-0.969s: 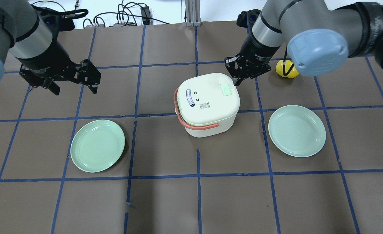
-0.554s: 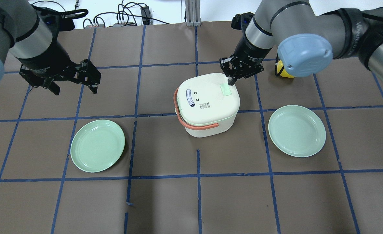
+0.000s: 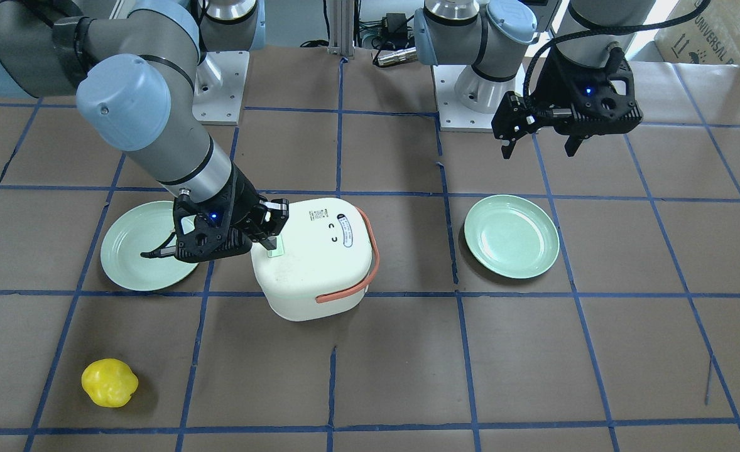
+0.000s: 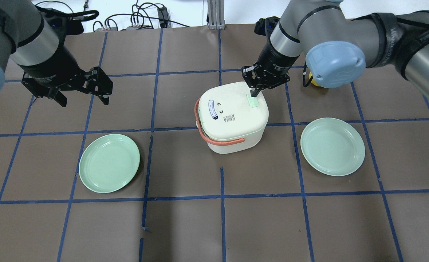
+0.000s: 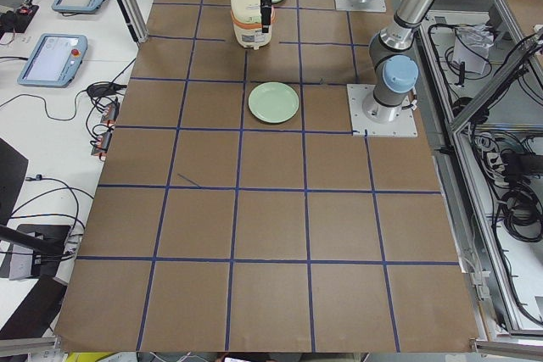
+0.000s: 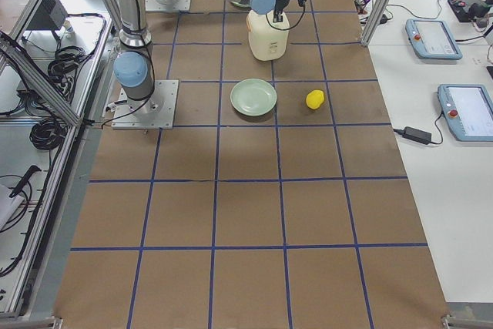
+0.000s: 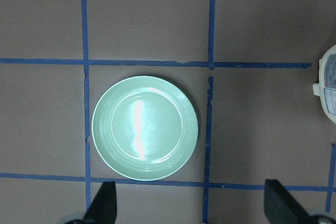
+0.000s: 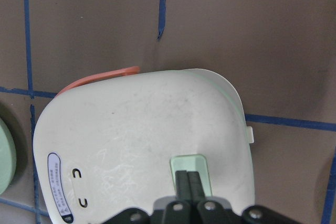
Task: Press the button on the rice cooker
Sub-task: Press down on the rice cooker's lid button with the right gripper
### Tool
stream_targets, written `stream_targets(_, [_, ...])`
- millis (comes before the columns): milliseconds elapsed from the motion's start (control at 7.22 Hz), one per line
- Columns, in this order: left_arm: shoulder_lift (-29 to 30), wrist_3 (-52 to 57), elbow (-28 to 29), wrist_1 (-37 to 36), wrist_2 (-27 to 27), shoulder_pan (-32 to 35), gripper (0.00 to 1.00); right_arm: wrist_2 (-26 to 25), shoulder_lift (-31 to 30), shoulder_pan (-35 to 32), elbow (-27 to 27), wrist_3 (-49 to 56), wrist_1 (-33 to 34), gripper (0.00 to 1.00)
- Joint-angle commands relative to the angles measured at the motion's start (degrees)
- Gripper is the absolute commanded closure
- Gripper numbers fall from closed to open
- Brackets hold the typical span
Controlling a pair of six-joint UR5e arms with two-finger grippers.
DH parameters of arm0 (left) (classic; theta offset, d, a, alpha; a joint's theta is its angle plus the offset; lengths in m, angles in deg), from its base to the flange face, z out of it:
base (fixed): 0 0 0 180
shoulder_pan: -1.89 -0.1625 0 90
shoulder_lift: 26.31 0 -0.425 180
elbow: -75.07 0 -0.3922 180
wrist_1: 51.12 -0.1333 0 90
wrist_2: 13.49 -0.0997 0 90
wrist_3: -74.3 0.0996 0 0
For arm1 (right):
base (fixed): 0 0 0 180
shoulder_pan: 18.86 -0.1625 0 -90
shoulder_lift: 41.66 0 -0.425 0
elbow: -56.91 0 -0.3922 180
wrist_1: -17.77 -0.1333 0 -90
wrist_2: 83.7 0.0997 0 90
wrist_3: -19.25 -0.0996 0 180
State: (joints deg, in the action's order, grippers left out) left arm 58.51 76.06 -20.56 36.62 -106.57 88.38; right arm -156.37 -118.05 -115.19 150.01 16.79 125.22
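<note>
My right end effector (image 8: 189,176) has its two fingers pressed flat together with nothing between them, forming one narrow black tip. In the right wrist view that tip sits at the bottom centre of the frame and covers the lower half of the pale green button (image 8: 187,162). The button's long axis runs up and down the frame, in line with the fingers. So the target lies straight under the tip, not off to either side. In the overhead view the tip meets the upper end of the button, and I cannot tell from any view whether it is touching or just above. I judge the coming move to be a plain push straight down, with no sideways correction needed.

The button sits near one edge of the lid (image 4: 232,109) of the rice cooker (image 4: 236,142), which stands closed at the middle of the desk (image 4: 185,225). The cooker is cream-white and rounded-square, scuffed on top, with an oval label (image 4: 213,109) and a salmon handle (image 4: 220,140) folded down round its side.

My left end effector (image 4: 83,97) hangs at the upper left of the overhead frame, fingers wide apart and empty. It is well apart from the cooker, so the right arm is plainly the nearer one.
</note>
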Motion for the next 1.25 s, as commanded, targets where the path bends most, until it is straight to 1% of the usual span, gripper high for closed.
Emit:
stream_targets(0, [0.0,0.0,0.0,0.06,0.0,0.0,0.0,0.08,0.54,-0.08,-0.03,0.08,0.39,0.93])
stream_targets(1108, [0.0,0.0,0.0,-0.03,0.0,0.0,0.0,-0.01,1.86,-0.08,-0.03,0.09,1.89,0.93])
